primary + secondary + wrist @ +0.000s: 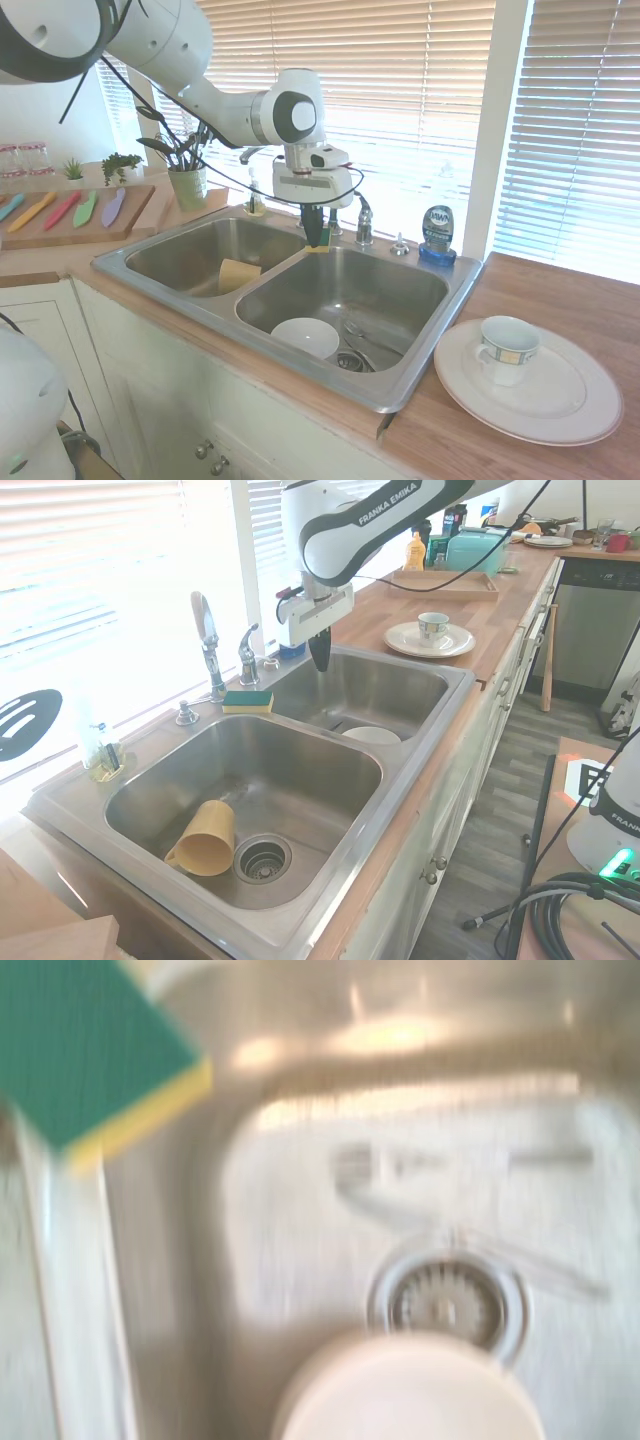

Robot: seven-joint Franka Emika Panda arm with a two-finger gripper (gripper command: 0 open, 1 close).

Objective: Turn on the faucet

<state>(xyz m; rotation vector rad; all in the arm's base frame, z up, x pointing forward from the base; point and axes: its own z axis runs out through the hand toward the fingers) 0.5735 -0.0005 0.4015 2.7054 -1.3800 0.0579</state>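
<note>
Faucet (205, 630) untouched at the sink's back rim, tool hanging beside it over the right basin.

Sink (420, 385) holds a white bowl (305, 336) and cutlery in one basin and a yellow cup (205, 838) in the other; the green-and-yellow sponge (247, 700) lies on the divider, off to the side of the tool (319, 658), whose fingers look narrow, nearly together, holding nothing. The short lever handle (247, 640) stands beside the spout, apart from the tool. Likely risks: an approach from this height could snag the sponge or strike the arched spout instead of the lever; slick chrome may let the fingertips slip off; a sideways miss could knock the soap bottle (438, 235) nearby.
</note>
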